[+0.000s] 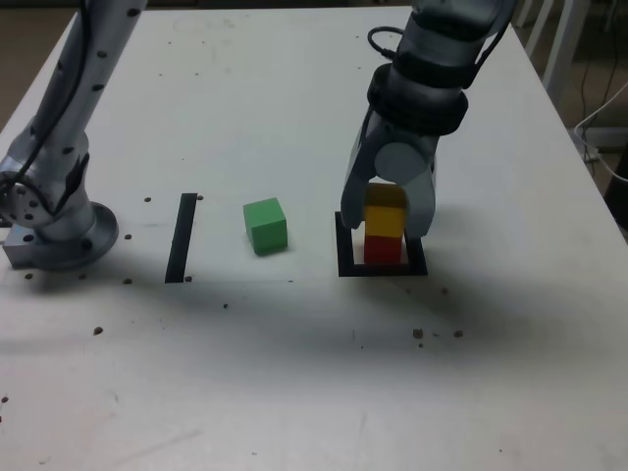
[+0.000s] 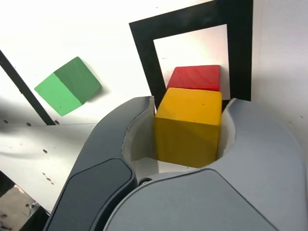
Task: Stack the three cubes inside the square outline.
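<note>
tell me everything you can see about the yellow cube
The yellow cube is a small solid block with flat matte faces and crisp edges. It sits upright on top of the red cube, roughly square with it, inside the square outline on the white table. The gripper straddles it, one finger on each side; the wrist view shows the pads right beside its side faces, though whether they press or have just let go cannot be told. Nothing rests on its top.

Yellow cube (image 1: 385, 218) sits on red (image 1: 384, 249) inside my outline (image 1: 345, 257), seemingly square; green (image 1: 265, 226) lies apart.
</note>
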Tool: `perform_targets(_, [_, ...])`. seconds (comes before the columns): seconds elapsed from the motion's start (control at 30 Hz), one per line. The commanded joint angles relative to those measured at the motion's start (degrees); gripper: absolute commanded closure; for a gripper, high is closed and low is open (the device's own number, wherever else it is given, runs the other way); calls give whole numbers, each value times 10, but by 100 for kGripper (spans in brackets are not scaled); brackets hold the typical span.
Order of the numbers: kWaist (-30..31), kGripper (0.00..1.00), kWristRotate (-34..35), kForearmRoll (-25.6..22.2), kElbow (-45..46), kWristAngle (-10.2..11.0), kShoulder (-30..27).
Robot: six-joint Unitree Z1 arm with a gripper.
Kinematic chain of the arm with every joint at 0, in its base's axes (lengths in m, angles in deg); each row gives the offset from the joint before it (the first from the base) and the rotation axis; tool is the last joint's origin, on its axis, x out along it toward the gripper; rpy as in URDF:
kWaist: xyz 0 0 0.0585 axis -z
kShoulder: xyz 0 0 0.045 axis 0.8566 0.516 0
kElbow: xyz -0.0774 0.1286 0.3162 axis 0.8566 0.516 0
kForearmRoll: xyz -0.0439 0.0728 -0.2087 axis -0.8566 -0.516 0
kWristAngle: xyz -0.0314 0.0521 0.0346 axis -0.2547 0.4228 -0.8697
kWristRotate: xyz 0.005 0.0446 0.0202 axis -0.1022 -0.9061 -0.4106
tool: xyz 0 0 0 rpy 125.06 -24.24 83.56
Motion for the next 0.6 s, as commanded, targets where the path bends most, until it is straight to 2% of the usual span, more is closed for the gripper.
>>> perform_targets(0.0, [-2, 8, -3, 1, 2, 0, 4])
perform_targets(0.13, [-2, 4, -3, 2, 4, -1, 4])
perform_targets(0.57, [-8, 3, -2, 4, 25, 2, -9])
